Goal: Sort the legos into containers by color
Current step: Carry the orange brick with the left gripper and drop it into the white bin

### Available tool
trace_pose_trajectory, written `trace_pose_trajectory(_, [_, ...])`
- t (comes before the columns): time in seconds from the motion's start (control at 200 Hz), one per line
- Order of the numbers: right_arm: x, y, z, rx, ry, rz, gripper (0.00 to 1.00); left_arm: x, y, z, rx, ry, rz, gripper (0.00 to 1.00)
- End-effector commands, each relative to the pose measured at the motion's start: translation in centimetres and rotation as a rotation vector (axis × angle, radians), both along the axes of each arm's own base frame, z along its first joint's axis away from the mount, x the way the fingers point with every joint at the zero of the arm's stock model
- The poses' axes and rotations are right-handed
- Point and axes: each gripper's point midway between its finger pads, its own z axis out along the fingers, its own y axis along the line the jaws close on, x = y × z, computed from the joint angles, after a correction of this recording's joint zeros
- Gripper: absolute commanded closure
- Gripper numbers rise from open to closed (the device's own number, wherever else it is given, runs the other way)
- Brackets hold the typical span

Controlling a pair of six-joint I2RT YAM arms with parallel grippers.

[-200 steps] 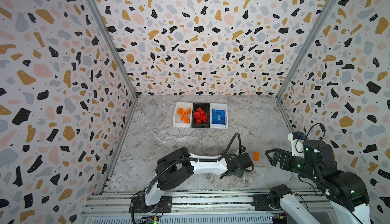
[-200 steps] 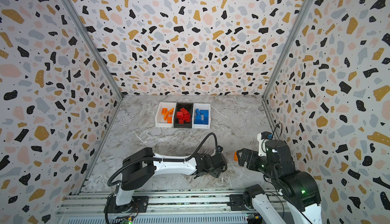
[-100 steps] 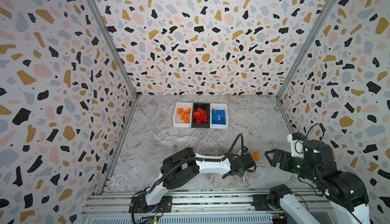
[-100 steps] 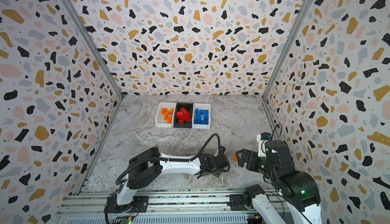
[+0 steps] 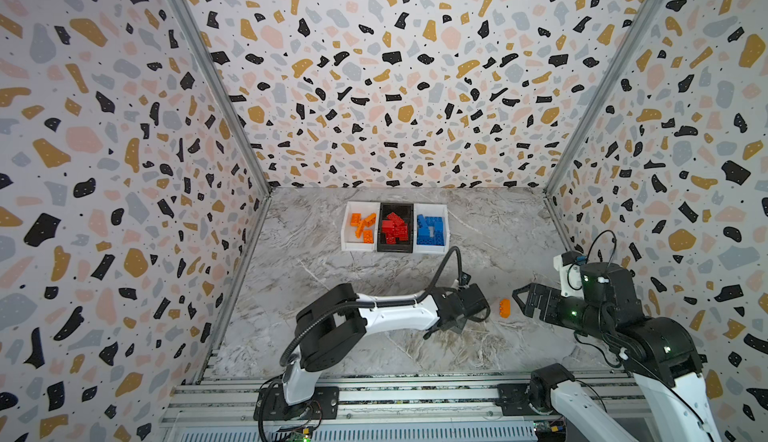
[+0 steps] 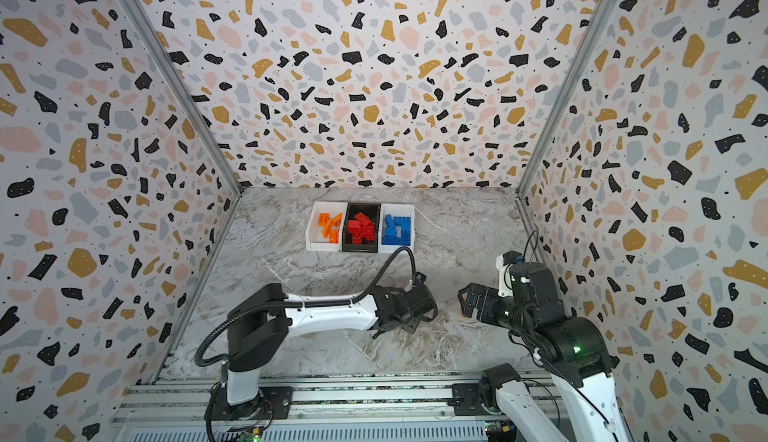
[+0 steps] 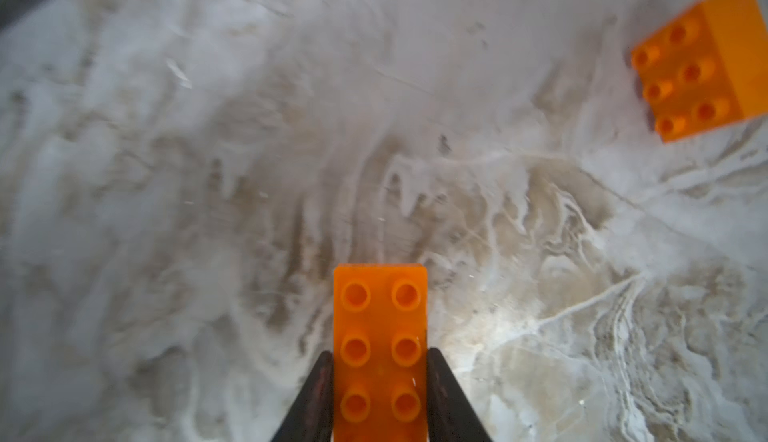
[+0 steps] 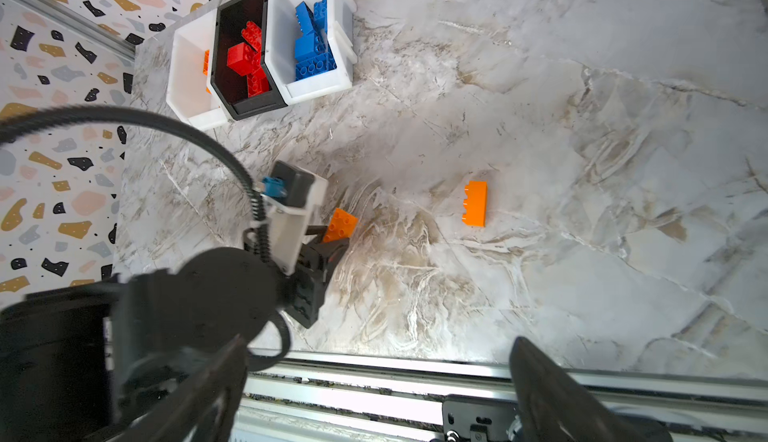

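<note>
While the bins (image 5: 395,249) hold nearly all the bricks (image 5: 394,230), the left gripper (image 7: 380,356) pinches one orange brick (image 7: 380,315) and a second orange brick (image 5: 504,307) lies near the right gripper (image 5: 524,299), spread wide.

You work on a marble-patterned tabletop (image 5: 332,277), grey-white with brown veins. Just beside your left gripper (image 7: 380,361) the surface carries a bright glare patch (image 7: 478,348); elsewhere the light falls soft and even. Far ahead of that gripper stands the terrazzo-patterned back wall (image 5: 395,86). A matching left wall (image 5: 104,169) and right wall (image 5: 685,128) rise well out to either side of it, meeting the back wall at aluminium corner posts (image 5: 216,86). Behind it, an aluminium rail (image 5: 415,394) runs along the table's near edge.
</note>
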Motion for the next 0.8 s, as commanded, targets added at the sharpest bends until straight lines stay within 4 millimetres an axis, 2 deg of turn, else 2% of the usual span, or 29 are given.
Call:
trace_pose_trajectory(0.0, [2.4,1.2,0.3,0.023,-0.034,0.025,0.01,3.1,4.2,3.6,0.036,-0.069,0.069,0.74])
trace_pose_trajectory(0.17, [5.6,3.0,0.9,0.055,-0.059,0.071,0.01,8.6,11.0,7.1,0.077,-0.129,0.188,0.72])
trace_pose_trajectory(0.275, [7.7,4.0,0.8,0.062,-0.055,0.097,0.01,12.0,15.8,7.8,0.096,-0.133,0.277,0.72])
trace_pose_trajectory(0.355, [9.2,4.7,0.5,0.067,-0.049,0.107,0.01,14.8,18.6,8.2,0.092,-0.144,0.342,0.71])
trace_pose_trajectory(0.596, [13.9,5.9,0.4,0.052,-0.051,0.107,0.01,22.6,24.4,6.5,0.054,-0.115,0.51,0.71])
trace_pose_trajectory(0.796, [16.6,6.4,-0.8,0.038,-0.021,0.085,0.01,27.8,26.1,5.2,0.002,-0.096,0.571,0.7])
